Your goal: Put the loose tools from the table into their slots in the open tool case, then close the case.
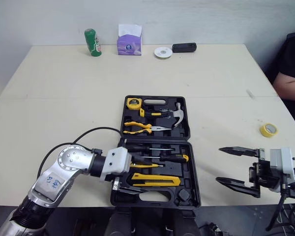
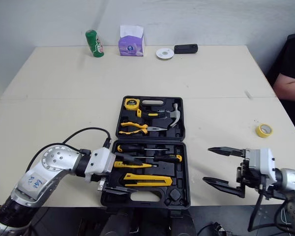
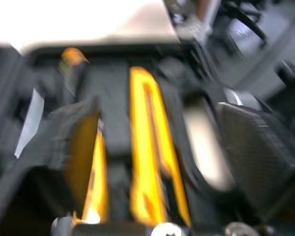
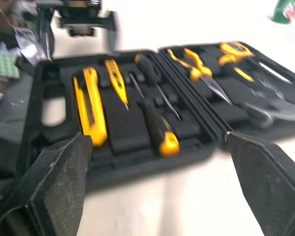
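Observation:
The black tool case [image 1: 192,169] lies open in the middle of the table. Its far half holds a yellow tape measure [image 1: 133,103], a hammer [image 1: 176,114] and pliers [image 1: 137,128]. In the near half lie screwdrivers [image 1: 174,157], a yellow tester pen [image 1: 146,165] and a yellow utility knife [image 1: 155,180]. My left gripper [image 1: 140,174] is open over the case's near-left corner, its fingers straddling the pen and the knife [image 3: 147,162]. My right gripper [image 1: 219,164] hangs open over the table just right of the case, pointing at it; its fingers [image 4: 59,172] hold nothing.
A yellow tape roll [image 1: 268,130] lies to the right of the case. Along the far edge stand a green can [image 1: 92,42], a purple tissue box [image 1: 129,42], a white disc [image 1: 162,52] and a black object [image 1: 184,47]. A person's arm [image 1: 290,86] is at the right edge.

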Action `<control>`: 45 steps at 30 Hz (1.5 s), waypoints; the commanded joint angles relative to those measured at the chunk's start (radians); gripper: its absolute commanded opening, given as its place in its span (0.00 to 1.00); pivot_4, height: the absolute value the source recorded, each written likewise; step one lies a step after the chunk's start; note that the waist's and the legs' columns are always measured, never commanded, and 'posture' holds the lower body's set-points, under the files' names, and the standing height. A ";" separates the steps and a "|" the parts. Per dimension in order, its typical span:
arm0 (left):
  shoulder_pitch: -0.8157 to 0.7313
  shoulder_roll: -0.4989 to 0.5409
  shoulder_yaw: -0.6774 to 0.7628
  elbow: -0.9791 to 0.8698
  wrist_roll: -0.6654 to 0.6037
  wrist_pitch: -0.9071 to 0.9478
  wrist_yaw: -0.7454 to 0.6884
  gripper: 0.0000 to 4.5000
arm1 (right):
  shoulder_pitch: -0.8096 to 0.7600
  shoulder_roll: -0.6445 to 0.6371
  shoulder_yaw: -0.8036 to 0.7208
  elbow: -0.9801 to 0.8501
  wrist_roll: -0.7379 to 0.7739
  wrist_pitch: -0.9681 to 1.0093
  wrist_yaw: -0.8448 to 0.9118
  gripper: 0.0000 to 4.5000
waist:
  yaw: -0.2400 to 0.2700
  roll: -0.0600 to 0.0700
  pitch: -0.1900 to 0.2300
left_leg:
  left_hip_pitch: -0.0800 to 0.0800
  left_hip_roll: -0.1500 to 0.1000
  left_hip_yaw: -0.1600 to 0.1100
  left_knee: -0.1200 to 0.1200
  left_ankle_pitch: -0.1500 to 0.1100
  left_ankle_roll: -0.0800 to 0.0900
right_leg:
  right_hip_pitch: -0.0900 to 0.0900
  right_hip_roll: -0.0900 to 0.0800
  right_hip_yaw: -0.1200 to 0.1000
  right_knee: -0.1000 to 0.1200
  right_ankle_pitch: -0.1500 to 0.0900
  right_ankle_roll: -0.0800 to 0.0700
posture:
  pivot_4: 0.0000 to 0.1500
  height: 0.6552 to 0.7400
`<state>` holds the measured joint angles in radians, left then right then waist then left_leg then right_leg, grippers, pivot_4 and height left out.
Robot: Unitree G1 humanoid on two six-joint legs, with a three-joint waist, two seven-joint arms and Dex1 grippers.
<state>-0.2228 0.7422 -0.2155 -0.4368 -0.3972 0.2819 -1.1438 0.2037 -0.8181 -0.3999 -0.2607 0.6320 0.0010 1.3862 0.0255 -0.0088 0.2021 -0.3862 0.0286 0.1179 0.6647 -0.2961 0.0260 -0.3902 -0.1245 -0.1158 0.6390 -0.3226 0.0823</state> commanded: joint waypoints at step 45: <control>-0.088 -0.053 -0.289 0.169 0.348 0.030 0.024 0.01 | 0.008 0.044 0.034 -0.087 0.031 0.019 -0.074 1.00 | -0.002 0.002 -0.002 | 0.014 0.001 -0.001 -0.002 -0.010 0.006 | 0.016 -0.002 -0.001 -0.008 0.001 0.001 | 1.00 1.00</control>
<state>-0.3398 0.6525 -0.4374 -0.3110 -0.1421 0.2682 -1.1145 0.2182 -0.7738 -0.3589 -0.3443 0.6579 0.0277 1.3120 0.0238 -0.0066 0.1998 -0.3723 0.0295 0.1170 0.6630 -0.3062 0.0322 -0.3736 -0.1264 -0.1171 0.6306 -0.3216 0.0836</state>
